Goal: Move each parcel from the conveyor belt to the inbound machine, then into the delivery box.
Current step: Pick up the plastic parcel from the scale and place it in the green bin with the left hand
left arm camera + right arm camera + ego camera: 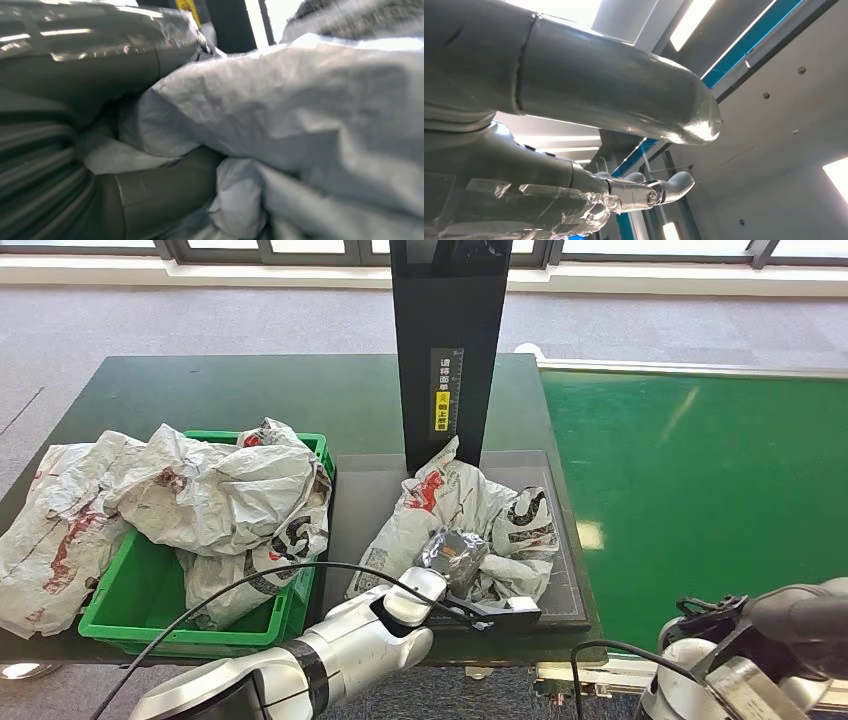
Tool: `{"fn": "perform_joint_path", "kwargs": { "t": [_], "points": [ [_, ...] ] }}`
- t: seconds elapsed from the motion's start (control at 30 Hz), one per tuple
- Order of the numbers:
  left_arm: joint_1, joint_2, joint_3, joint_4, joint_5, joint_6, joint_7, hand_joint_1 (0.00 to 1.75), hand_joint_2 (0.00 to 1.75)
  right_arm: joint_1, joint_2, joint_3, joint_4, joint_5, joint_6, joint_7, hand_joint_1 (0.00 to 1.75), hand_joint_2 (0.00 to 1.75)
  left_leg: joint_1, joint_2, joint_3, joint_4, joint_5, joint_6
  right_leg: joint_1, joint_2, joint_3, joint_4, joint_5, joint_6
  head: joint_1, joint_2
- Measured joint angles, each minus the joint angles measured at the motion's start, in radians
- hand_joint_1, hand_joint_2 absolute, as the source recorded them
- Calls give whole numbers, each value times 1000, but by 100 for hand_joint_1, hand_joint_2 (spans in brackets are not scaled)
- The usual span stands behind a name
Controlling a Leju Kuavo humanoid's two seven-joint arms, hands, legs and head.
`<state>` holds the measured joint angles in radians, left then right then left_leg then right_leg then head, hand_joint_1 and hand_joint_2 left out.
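Daylight from the upper edge lit the head view evenly, glare streaked the conveyor belt [700, 470], and the left wrist view blurred.

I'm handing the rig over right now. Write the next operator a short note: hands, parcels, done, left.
Left hand grips the white parcel lying on the inbound machine's dark plate, under the black column.
Right hand is turned up toward the ceiling, fingers apart, holding nothing.
Done: several crumpled parcels already heaped in and over the green delivery box.
Left: move the gripped parcel into the box. The conveyor belt shows no parcel in the head view.
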<state>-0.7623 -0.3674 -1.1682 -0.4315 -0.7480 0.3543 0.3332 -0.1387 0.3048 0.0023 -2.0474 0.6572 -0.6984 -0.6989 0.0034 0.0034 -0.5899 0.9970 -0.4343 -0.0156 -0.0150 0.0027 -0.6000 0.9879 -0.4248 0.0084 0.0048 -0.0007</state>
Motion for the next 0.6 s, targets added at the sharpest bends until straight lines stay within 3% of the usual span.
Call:
{"fn": "perform_joint_path", "kwargs": {
  "t": [0.13, 0.33, 0.47, 0.6],
  "points": [
    [-7, 0, -4, 11, -48, 121, 48, 175, 175, 1, 0, 0, 0, 4, 0, 0, 0, 0, 0, 0, 0, 0, 0, 0, 0, 0, 0, 0, 0, 0, 0, 0],
    [-11, 0, -6, 24, -66, 167, 62, 175, 175, 6, 0, 0, 0, 4, 0, 0, 0, 0, 0, 0, 0, 0, 0, 0, 0, 0, 0, 0, 0, 0, 0, 0],
    [-13, 5, 2, 9, -240, 305, 122, 175, 175, 6, 0, 0, 0, 3, 0, 0, 0, 0, 0, 0, 0, 0, 0, 0, 0, 0, 0, 0, 0, 0, 0, 0],
    [-13, 8, 8, -3, -299, 325, 136, 175, 175, 6, 0, 0, 0, 3, 0, 0, 0, 0, 0, 0, 0, 0, 0, 0, 0, -1, 0, 0, 0, 0, 0, 0]
  ]
}}
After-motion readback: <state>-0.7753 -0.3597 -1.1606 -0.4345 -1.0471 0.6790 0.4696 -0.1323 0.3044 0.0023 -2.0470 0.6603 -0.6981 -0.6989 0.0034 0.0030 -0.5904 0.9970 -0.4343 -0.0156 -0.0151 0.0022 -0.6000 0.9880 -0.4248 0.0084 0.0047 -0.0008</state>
